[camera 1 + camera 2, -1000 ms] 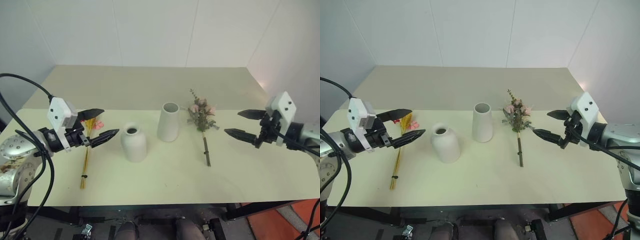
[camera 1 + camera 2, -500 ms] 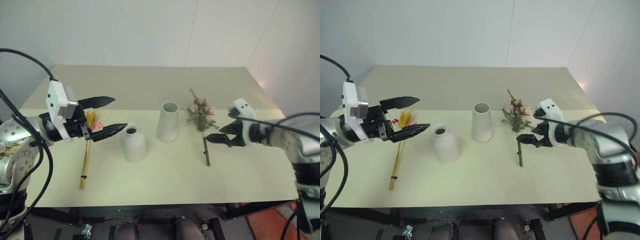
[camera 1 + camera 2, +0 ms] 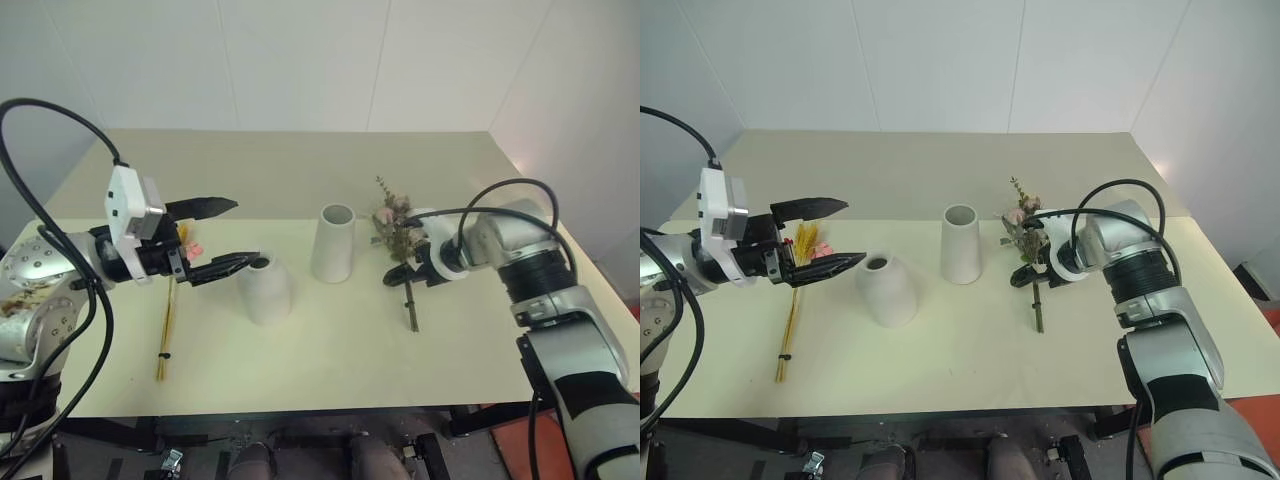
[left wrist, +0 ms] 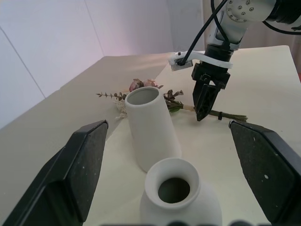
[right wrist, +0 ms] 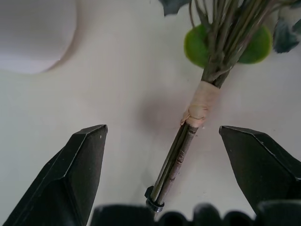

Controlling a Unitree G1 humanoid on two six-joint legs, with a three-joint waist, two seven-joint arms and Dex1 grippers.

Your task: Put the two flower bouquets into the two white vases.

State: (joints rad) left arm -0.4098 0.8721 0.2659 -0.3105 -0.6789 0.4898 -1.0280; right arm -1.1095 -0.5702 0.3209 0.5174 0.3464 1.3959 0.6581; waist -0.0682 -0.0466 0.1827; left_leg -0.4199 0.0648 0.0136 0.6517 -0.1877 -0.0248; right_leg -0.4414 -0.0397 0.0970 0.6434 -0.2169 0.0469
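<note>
Seen from the head, the cream counter (image 3: 330, 360) carries four things in a row. At the far left lies the slim wheat bouquet (image 3: 170, 300), its yellow stalks running toward the near edge and its pink and red blooms at the far end. Right of it stands the short rounded vase (image 3: 264, 290), then the tall tapered vase (image 3: 334, 244), and right of that lies the bushy rose bouquet (image 3: 400, 235) with its dark stem pointing near.

The right wrist view gives what the head views are too distant to show: the rose bouquet's stem (image 5: 181, 155) is bound with a pale wrap just below the green leaves, a small dark tie sits near its cut end, and it lies flat on the counter between the two black fingers (image 5: 80, 169) without touching either. The left wrist view looks across both vase mouths, the rounded one nearer and dark inside, and shows the other arm's gripper pointing steeply down at the stem.

The right gripper (image 3: 398, 278) is spread wide and holds nothing, poised straddling the stem just above it. The left gripper (image 3: 228, 236) is also spread wide and empty, held level above the counter, with its nearer fingertip close by the mouth of the rounded vase and the wheat bouquet beneath the hand.
</note>
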